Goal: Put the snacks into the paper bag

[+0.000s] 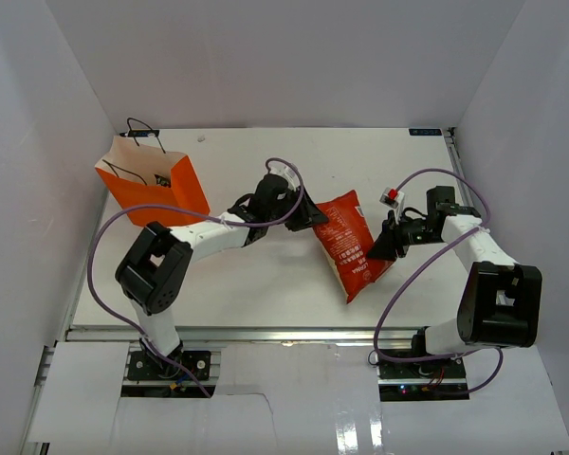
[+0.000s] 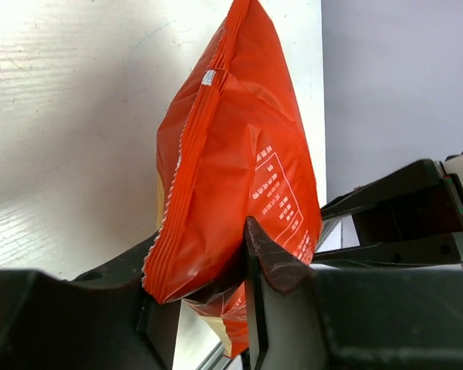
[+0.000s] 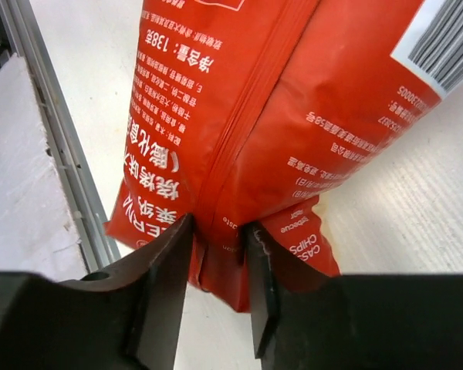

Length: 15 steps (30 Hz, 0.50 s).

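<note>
Left gripper (image 1: 302,212) and right gripper (image 1: 379,248) both clench the packet (image 1: 346,248); we should free the right before swinging it edge-first over the bag (image 1: 159,194)

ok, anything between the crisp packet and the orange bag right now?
No loose object shows between them. The left tool and right tool both pinch the crisp packet; only the left arm's own forearm lies along the stretch toward the paper bag, upright at far left.
</note>
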{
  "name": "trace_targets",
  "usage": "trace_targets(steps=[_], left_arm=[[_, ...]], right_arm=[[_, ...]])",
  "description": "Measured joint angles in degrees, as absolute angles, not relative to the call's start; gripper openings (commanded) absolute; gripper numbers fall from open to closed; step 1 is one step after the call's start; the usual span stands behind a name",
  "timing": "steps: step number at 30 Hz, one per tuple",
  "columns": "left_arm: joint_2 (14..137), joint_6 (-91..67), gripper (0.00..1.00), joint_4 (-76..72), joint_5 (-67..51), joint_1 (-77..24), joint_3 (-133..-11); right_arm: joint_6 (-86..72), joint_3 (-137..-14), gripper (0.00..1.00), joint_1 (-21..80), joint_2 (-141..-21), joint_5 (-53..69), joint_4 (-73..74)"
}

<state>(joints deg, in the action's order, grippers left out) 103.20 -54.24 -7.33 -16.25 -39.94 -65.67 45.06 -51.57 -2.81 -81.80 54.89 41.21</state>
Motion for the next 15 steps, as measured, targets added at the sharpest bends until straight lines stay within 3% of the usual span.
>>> trace_targets(steps=[1,5,11,15], left_arm=[[102.7,-53.4,0.20,-7.4,-16.2,-39.9,-65.5],[98.8,-49.6,0.10,-7.0,-16.1,-40.0,-63.0],[89.0,-44.2,0.00,-3.0,-13.9,-40.0,-59.7],[81.4,-40.7,0.00,1.3,-10.4,-40.0,-59.5]], right_arm=[[45.2,-51.6,0.52,-2.8,-81.8,55.0,41.6],[45.5,-52.5,0.63,-2.8,-81.8,55.3,42.5],[45.3,-57.7,0.64,-2.5,-80.3,55.3,43.7],[44.3,-63.1,0.64,-2.5,-78.7,55.8,43.8]])
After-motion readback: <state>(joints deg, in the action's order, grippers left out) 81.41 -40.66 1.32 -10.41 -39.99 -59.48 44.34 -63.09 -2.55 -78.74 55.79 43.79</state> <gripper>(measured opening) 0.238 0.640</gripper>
